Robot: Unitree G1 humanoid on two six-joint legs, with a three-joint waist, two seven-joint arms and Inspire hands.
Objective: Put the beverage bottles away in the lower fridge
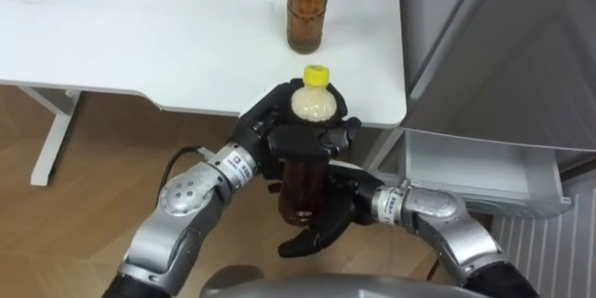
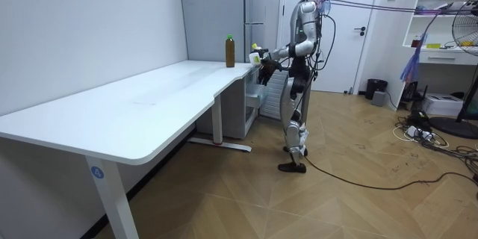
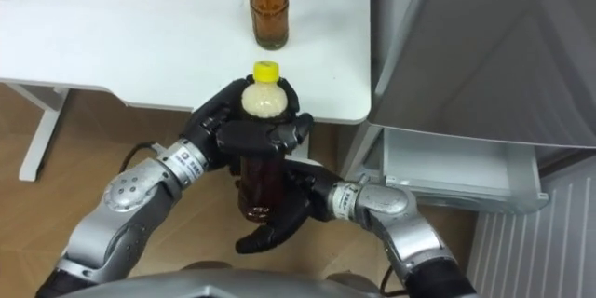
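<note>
Within the curled left hand [image 1: 270, 123], a yellow-capped brown plastic bottle [image 1: 304, 182] is gripped upright. Its base is clasped by the right hand [image 1: 337, 210], likely for support.

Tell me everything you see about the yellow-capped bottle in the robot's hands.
The bottle looks like clear plastic, with a yellow cap, a pale upper part and dark brown drink below. It is upright, off the table, just in front of its edge. The left hand curls round its shoulder; the right hand cups its lower body.
</note>
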